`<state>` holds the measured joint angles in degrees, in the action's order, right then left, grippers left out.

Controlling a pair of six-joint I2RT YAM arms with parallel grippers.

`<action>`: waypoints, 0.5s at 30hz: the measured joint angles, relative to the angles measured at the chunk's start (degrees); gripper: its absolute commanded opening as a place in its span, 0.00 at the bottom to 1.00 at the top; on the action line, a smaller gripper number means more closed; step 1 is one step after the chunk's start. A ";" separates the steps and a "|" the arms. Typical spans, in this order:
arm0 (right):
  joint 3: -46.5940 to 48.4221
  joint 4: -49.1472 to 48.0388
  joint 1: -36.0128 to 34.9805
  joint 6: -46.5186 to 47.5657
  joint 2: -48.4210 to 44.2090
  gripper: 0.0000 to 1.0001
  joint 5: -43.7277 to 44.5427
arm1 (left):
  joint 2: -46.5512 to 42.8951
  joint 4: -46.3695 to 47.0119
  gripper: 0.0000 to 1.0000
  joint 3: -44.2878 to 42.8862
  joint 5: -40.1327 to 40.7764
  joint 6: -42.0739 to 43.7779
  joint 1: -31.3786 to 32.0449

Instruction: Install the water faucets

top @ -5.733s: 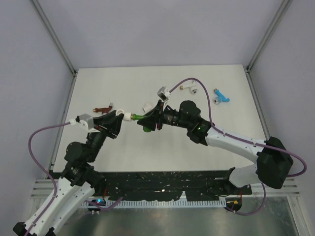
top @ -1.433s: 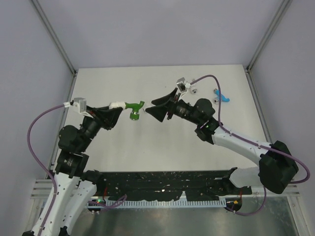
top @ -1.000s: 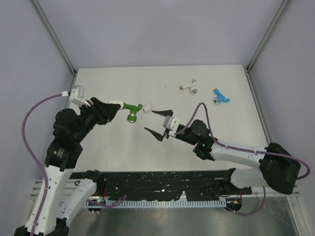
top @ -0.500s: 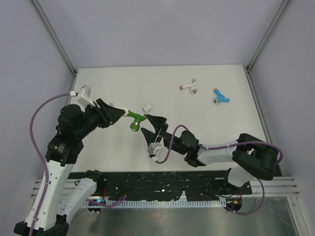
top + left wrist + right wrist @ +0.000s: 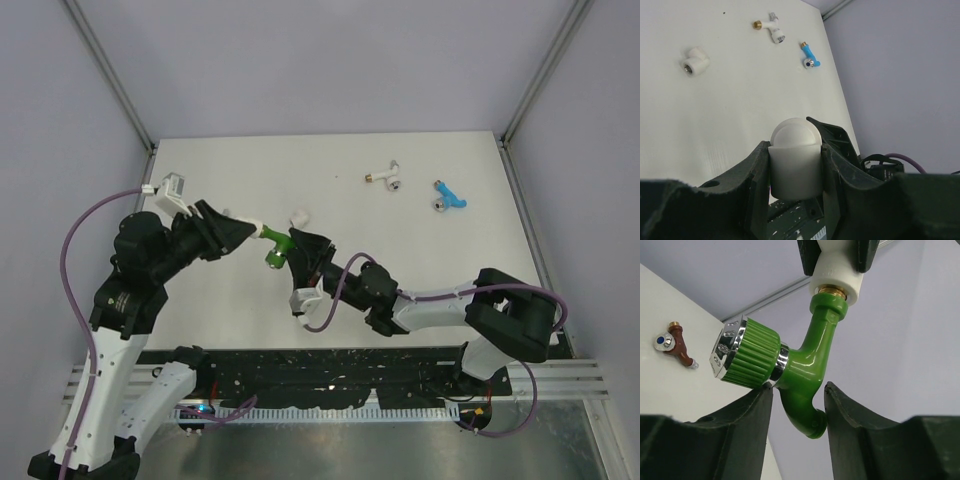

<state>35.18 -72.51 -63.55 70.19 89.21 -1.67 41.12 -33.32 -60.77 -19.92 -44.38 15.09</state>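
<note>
My left gripper is shut on a stubby white pipe fitting and holds it in the air. The green faucet hangs from that fitting; its ribbed knob with a silvery cap points left in the right wrist view. My right gripper is open, its fingers either side of the green spout, one finger touching the knob's edge. The white faucet and blue faucet lie at the back right. The brown faucet lies on the table, hidden in the top view.
A loose white elbow fitting lies on the table just behind the grippers; it also shows in the left wrist view. The right arm's purple cable loops over its wrist. Grey walls enclose the table.
My right arm has turned its wrist over and brought its open fingers back around the green faucet. My left arm has lifted the fitting slightly.
</note>
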 measured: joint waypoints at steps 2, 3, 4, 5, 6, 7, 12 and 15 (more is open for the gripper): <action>0.00 -0.26 -0.07 -0.33 0.04 0.36 0.17 | 0.00 -0.07 0.00 0.00 -0.26 0.00 -0.02; 0.02 -0.39 -0.07 -0.68 0.04 0.30 0.22 | 0.00 0.00 0.00 0.00 -0.31 0.00 -0.02; 0.02 -0.31 -0.07 -1.40 0.02 0.28 -0.11 | 0.00 0.52 0.00 0.02 -0.48 0.00 -0.04; 0.00 -0.09 -0.17 -2.10 0.04 0.25 -0.46 | -0.02 1.33 0.00 0.15 -0.74 0.02 -0.13; -0.04 0.13 -0.33 -3.43 -0.07 0.24 -0.72 | -0.20 2.71 0.00 0.61 -1.14 0.11 -0.15; -0.11 0.20 -0.55 -4.87 -0.37 0.20 -0.59 | -0.61 4.17 0.00 1.49 -1.46 0.20 -0.20; -0.90 5.49 0.46 -17.05 -6.84 0.13 -3.89 | -4.57 16.87 0.00 9.11 -4.48 0.44 -0.28; -0.90 10.54 2.45 -27.96 -12.13 0.08 -9.16 | -6.47 23.80 0.00 12.13 -7.04 1.33 -0.20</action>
<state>34.28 -61.98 -61.10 42.24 77.08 -10.83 34.65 -9.52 -48.64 -26.96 -43.05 14.90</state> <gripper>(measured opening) 0.374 0.409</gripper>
